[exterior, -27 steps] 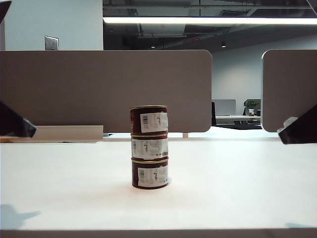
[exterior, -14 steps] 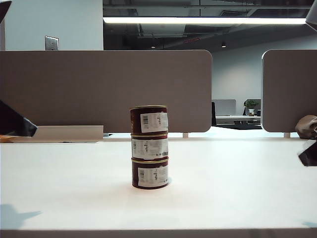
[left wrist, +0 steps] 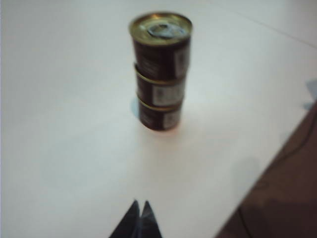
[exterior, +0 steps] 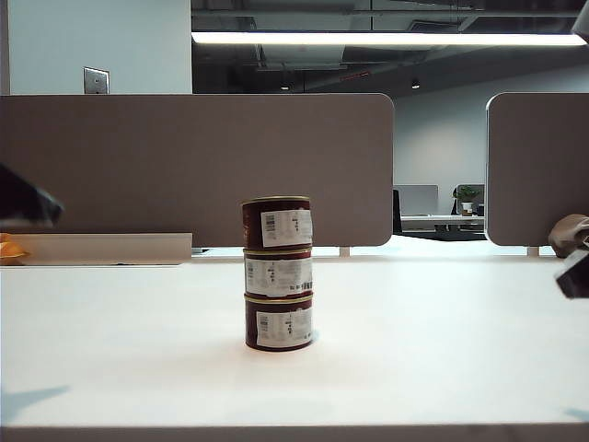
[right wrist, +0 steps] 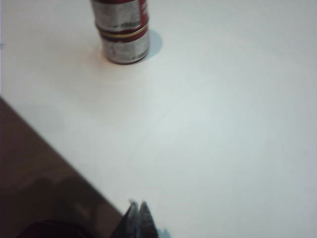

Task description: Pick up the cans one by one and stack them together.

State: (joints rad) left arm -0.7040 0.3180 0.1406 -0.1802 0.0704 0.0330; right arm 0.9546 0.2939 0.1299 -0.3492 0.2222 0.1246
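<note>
We see the cans [exterior: 277,273] stacked three high, upright in one column on the white table [exterior: 442,350], labels facing the exterior camera. Our left gripper [left wrist: 140,220] has its fingers pressed together, holding nothing, well apart from the stack ahead of its tips. Our right gripper [right wrist: 138,218] is likewise closed and empty, far from the cans.

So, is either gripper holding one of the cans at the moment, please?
No, all three cans stand stacked mid-table, while the left gripper and right gripper are shut and empty.
</note>
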